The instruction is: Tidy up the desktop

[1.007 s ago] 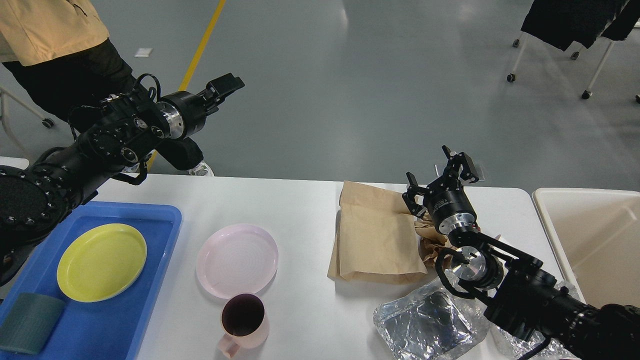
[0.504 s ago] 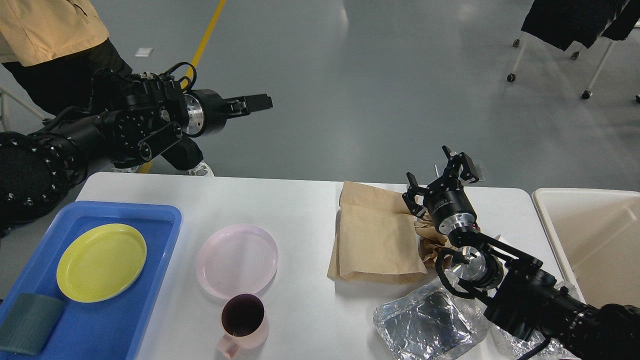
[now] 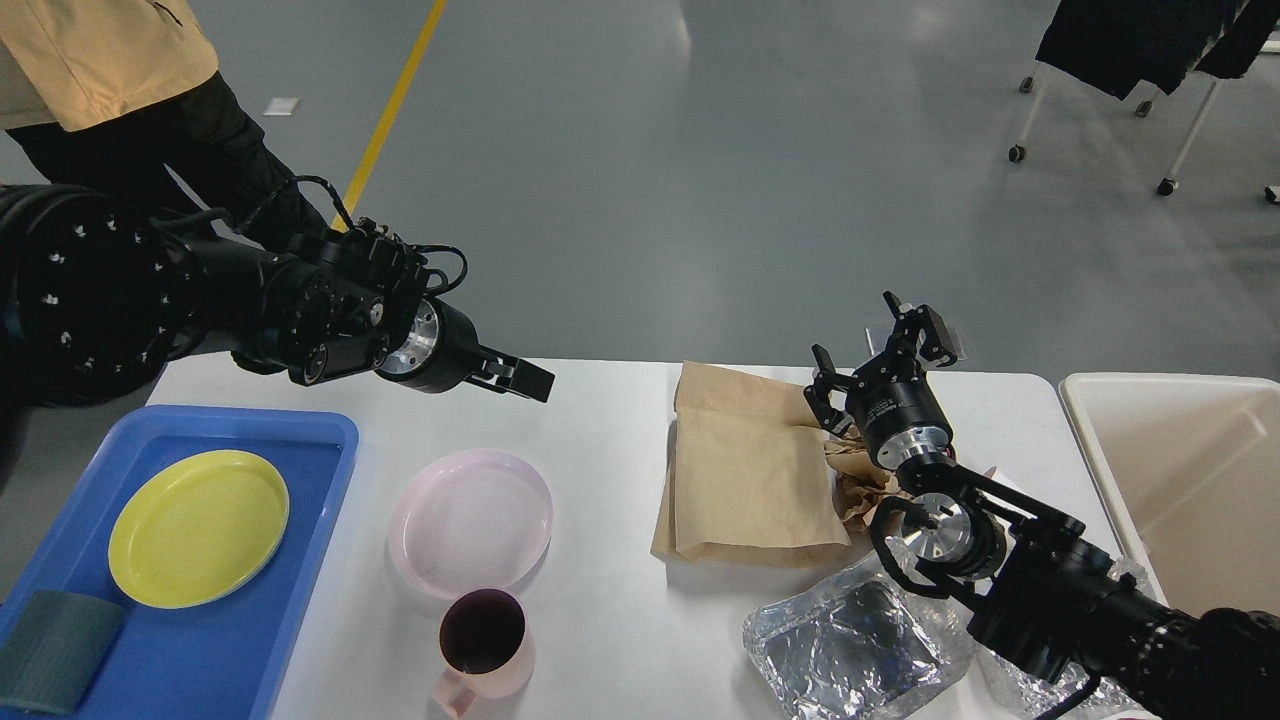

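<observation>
The white desktop (image 3: 600,470) holds a pink plate (image 3: 470,522), a pink cup (image 3: 485,640) with a dark inside, a flat brown paper bag (image 3: 750,470), crumpled brown paper (image 3: 860,485) and a crinkled foil sheet (image 3: 850,650). My left gripper (image 3: 522,378) hangs well above the desktop's back edge, just behind the pink plate and apart from it; its fingers merge into one dark shape. My right gripper (image 3: 878,357) stands open, pointing up and away, beside the bag's right back corner with nothing between its fingers.
A blue tray (image 3: 300,560) at the left front holds a yellow plate (image 3: 198,527) and a grey-green cup (image 3: 60,650) on its side. A cream bin (image 3: 1100,430) stands past the desktop's right end. A person (image 3: 110,70) stands at the back left.
My left arm has swung down and to the right, from high over the floor to well above the desktop's back edge. The right arm has stayed still.
</observation>
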Robot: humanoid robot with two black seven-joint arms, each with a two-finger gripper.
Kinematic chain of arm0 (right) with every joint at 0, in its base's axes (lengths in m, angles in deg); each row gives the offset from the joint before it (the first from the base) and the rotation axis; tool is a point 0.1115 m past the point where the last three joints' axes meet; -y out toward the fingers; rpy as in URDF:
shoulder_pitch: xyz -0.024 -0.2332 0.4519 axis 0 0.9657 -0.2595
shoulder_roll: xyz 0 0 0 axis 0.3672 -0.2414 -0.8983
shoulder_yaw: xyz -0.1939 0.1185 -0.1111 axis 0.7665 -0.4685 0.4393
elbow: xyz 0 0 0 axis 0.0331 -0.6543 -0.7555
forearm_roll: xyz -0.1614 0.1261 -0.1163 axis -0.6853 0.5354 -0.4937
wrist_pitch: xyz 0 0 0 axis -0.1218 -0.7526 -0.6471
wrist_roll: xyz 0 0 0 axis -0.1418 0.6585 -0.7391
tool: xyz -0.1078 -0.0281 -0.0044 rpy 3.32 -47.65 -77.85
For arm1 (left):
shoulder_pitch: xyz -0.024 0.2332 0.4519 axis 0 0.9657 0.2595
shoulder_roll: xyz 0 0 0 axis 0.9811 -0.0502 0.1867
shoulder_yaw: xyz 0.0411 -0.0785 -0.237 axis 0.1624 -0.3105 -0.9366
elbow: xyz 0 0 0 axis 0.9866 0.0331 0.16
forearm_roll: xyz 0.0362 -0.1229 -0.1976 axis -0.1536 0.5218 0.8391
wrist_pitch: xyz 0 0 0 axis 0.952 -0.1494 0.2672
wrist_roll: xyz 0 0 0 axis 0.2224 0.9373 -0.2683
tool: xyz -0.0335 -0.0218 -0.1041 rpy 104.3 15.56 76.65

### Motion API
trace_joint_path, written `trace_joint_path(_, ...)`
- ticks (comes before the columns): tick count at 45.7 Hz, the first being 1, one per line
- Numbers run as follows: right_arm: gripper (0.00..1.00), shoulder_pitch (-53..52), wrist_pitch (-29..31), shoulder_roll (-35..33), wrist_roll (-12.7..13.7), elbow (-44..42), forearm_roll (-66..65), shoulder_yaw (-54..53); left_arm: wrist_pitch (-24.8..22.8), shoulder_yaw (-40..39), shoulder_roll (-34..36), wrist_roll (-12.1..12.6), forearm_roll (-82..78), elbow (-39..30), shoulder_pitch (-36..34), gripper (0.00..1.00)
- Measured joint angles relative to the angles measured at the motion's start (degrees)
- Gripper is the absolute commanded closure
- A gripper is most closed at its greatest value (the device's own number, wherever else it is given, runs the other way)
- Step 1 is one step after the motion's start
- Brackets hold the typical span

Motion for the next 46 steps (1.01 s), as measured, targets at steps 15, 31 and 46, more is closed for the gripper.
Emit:
trace_joint_path(15,0.00,-0.01,0.00,0.00,0.00,-0.12,0.00,0.00,-0.03,0.30,-0.60,-0.06,0.09,-0.14,-0.21,0.01)
trace_joint_path(31,0.00,-0.07,0.00,-0.01,0.01,-0.13,0.00,0.00,-0.03,0.23,-0.33,-0.16,0.09,-0.14,-0.22,0.01)
trace_joint_path(46,0.00,-0.05,0.00,-0.04,0.02,-0.13,0.00,0.00,-0.03,0.29,-0.58,-0.03,0.13,-0.14,-0.22,0.01)
